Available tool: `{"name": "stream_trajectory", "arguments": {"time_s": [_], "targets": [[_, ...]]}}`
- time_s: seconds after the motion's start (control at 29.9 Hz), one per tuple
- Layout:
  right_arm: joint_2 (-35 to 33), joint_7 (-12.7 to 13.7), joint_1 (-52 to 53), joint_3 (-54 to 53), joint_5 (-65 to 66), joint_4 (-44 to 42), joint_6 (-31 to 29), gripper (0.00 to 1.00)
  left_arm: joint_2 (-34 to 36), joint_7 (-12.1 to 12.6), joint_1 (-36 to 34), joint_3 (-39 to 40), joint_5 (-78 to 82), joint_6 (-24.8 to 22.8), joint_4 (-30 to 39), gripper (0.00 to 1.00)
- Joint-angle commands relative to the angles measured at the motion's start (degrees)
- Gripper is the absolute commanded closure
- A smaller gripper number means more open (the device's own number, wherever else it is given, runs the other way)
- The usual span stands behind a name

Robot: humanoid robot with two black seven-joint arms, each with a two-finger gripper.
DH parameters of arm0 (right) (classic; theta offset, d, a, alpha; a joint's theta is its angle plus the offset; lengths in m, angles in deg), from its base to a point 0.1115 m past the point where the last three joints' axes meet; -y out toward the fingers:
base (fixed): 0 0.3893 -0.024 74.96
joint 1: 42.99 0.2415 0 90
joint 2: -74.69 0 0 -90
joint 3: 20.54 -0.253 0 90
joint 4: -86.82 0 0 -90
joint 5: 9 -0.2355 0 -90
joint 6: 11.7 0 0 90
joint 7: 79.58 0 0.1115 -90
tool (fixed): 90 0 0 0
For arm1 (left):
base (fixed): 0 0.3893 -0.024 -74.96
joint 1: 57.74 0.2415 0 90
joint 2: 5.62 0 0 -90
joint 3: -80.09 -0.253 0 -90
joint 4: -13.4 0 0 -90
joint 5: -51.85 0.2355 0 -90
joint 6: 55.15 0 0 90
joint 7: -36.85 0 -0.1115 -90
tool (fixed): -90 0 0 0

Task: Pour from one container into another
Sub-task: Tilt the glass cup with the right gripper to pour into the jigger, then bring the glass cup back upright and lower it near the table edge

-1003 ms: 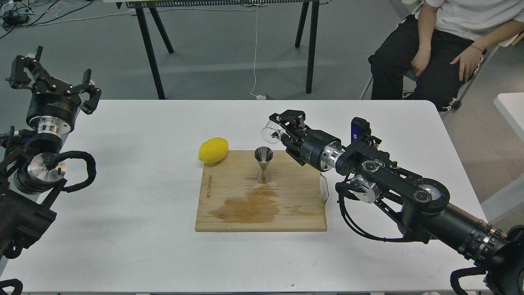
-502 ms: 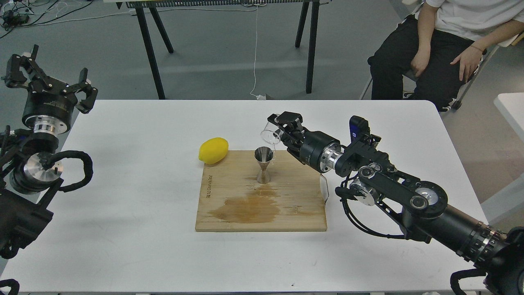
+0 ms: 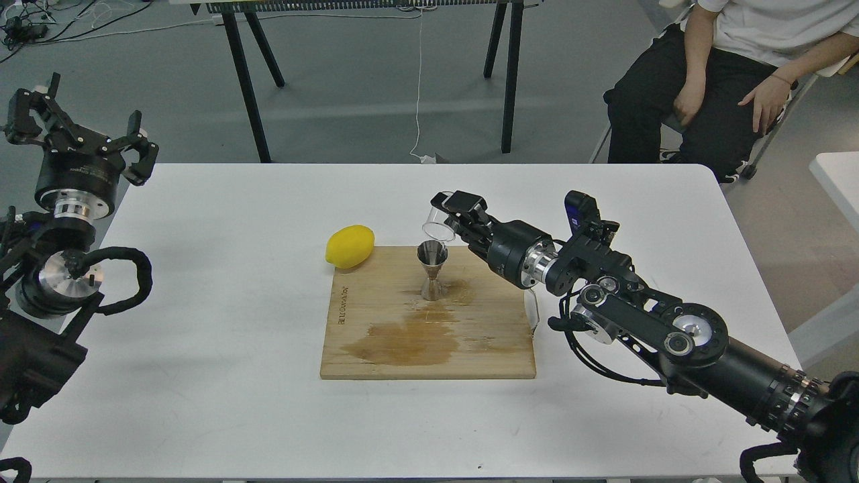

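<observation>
The clear glass cup [image 3: 439, 224] is tipped mouth-down just above the steel jigger [image 3: 432, 270], which stands upright on the wooden cutting board [image 3: 496, 342]. My right gripper [image 3: 456, 213] is shut on the cup, reaching in from the right. A wet patch spreads over the board in front of the jigger, with a fresh dark spot beside its base. My left gripper [image 3: 80, 121] is held up past the table's far left corner, open with nothing between its fingers.
A yellow lemon [image 3: 349, 246] lies at the board's back left corner. The white table [image 3: 201, 335] carries the board. A seated person [image 3: 731, 74] is beyond the table's far right; black table legs stand behind.
My right gripper has turned, tipping the cup further over the jigger. A new wet spot shows on the board beside the jigger. The left gripper drifted slightly left.
</observation>
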Motion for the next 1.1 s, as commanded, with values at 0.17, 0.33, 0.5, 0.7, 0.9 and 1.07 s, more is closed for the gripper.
{"name": "stream_trajectory", "arguments": {"time_s": [0.17, 0.33, 0.5, 0.7, 0.9, 1.07], "targets": [[1.22, 0.00, 0.54, 0.41, 0.45, -0.42, 0.19, 0.67, 0.00, 0.09, -0.09, -0.04, 0.00, 0.00, 0.00, 0.00], [1.13, -1.14, 0.72, 1.03, 2.20, -0.42, 0.19, 0.67, 0.00, 0.09, 0.00, -0.04, 0.00, 0.00, 0.00, 0.00], [1.13, -2.73, 0.81, 3.31, 5.10, -0.51, 2.90, 0.67, -0.09, 0.09, -0.09, -0.04, 0.00, 0.00, 0.00, 0.00], [1.13, -5.01, 0.81, 4.19, 9.49, -0.86, 4.76, 0.67, 0.00, 0.09, -0.09, -0.04, 0.00, 0.00, 0.00, 0.00], [1.13, -7.64, 0.89, 5.77, 13.62, -1.74, 6.87, 0.67, -0.09, 0.09, 0.00, -0.04, 0.00, 0.00, 0.00, 0.00], [0.60, -8.18, 0.81, 6.30, 14.08, -1.74, 7.13, 0.66, -0.09, 0.09, -0.09, 0.05, 0.00, 0.00, 0.00, 0.00]]}}
